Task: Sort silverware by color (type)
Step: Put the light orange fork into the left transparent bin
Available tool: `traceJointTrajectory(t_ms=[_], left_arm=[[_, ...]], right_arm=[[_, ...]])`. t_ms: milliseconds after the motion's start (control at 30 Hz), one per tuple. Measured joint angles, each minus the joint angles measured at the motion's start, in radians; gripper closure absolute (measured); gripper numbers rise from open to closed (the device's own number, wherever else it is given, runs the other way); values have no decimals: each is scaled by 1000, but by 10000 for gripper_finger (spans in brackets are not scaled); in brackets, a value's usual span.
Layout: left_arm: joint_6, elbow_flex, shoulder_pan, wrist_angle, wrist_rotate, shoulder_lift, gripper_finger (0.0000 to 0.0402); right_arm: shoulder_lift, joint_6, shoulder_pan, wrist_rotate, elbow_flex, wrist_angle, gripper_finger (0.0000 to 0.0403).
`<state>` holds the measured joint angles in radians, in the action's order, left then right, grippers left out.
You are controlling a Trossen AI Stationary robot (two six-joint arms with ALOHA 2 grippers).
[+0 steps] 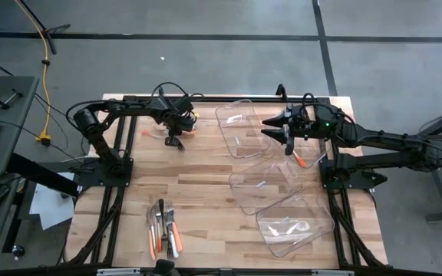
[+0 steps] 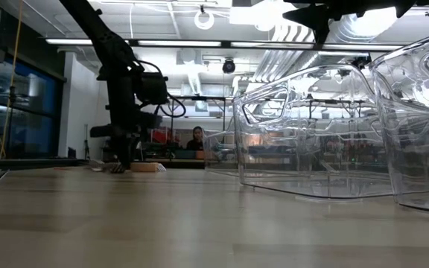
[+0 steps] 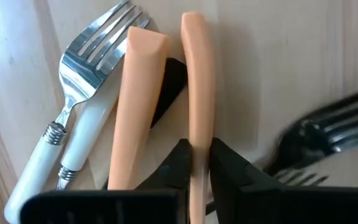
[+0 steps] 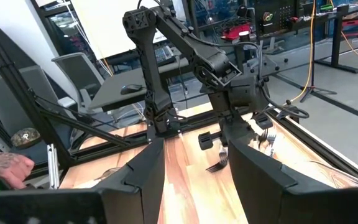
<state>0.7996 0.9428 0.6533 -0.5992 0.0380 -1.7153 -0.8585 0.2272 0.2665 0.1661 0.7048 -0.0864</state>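
At the table's far left lies a small cluster of silverware (image 1: 181, 130): two orange handles (image 3: 140, 106), a white-handled fork (image 3: 73, 118) and a dark fork (image 3: 328, 134), all flat on the wood. My left gripper (image 1: 176, 139) points down onto this cluster and is shut on the narrower orange handle (image 3: 197, 74). My right gripper (image 1: 272, 126) hangs open and level, high above the clear bins, with nothing between its fingers (image 4: 247, 165). A second pile of silverware (image 1: 165, 228) lies near the front edge. My left gripper pinches the narrow orange handle (image 3: 197, 134) between its two fingers, partway along its length. The fingers come from above, pointing down, and lie across the handle. The handle lies level with the other pieces at the table top; the gripper hides the utensil's head.
Four clear plastic bins (image 1: 244, 126) (image 1: 263, 188) (image 1: 294, 224) stand on the table's right half. An orange-handled piece (image 1: 301, 161) lies in the one under the right arm. Bare wood lies at the table's middle. A person sits in the room beyond (image 2: 196, 138).
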Motion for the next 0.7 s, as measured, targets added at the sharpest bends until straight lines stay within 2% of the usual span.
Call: traceJointTrajectory(t_ms=[200, 333, 700], left_arm=[[-9, 0, 0, 0, 0, 0, 370], [-10, 0, 0, 0, 0, 0, 385], [-13, 52, 0, -50, -27, 42, 386]], right_arm=[[0, 0, 0, 0, 0, 0, 242], [0, 0, 0, 0, 0, 0, 242], [0, 0, 0, 0, 0, 0, 242]])
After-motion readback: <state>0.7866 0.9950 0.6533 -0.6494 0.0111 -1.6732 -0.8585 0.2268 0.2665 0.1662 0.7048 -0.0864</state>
